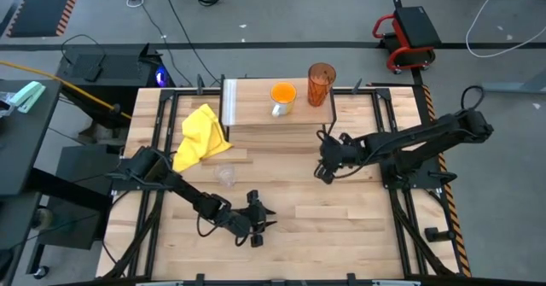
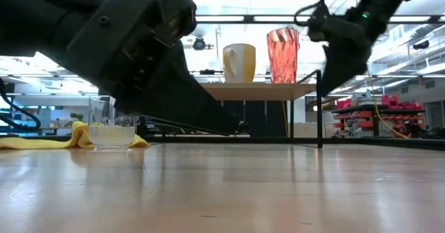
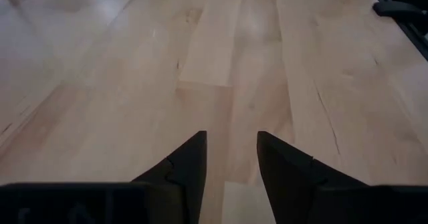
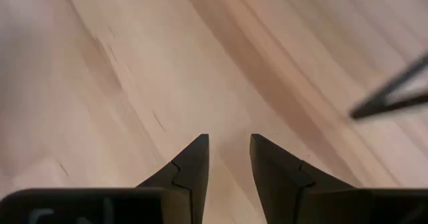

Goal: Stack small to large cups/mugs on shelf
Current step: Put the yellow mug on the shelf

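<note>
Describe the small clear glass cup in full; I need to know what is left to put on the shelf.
The small clear glass cup is a short, see-through vessel standing upright on the wooden tabletop, not on the shelf. In the low view its base looks thick and pale. It stands close to the yellow cloth; whether they touch is unclear. No gripper holds it.

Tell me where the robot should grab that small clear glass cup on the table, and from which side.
Grip the small clear glass cup across its rim or upper wall, coming down from above. It stands upright and open-topped, apart from the yellow cloth, with no handle showing. The left gripper, open and empty, is probably the nearer one.
</note>
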`<move>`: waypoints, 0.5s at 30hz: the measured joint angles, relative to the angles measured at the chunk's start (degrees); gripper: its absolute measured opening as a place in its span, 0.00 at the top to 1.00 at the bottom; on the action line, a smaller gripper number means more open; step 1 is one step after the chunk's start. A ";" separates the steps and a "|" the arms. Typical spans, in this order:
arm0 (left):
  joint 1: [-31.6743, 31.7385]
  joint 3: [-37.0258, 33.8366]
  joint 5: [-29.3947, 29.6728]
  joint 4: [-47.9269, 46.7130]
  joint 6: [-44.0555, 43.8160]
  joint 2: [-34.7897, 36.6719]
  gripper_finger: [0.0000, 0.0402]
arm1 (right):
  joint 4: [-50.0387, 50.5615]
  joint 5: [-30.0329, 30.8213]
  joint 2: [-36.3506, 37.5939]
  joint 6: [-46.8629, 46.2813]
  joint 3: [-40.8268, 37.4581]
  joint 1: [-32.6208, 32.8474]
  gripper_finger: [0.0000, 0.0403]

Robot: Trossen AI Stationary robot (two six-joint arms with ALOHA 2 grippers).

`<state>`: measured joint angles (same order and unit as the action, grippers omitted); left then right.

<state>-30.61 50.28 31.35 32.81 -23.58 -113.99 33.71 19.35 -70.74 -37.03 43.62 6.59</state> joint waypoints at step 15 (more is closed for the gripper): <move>1.04 0.02 -0.04 -0.45 -1.75 0.00 0.62 | -34.63 48.85 -3.97 4.91 -12.12 19.91 0.78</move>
<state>-29.57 50.30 31.31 32.36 -25.34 -113.99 -0.92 68.20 -74.71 -32.13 31.50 26.51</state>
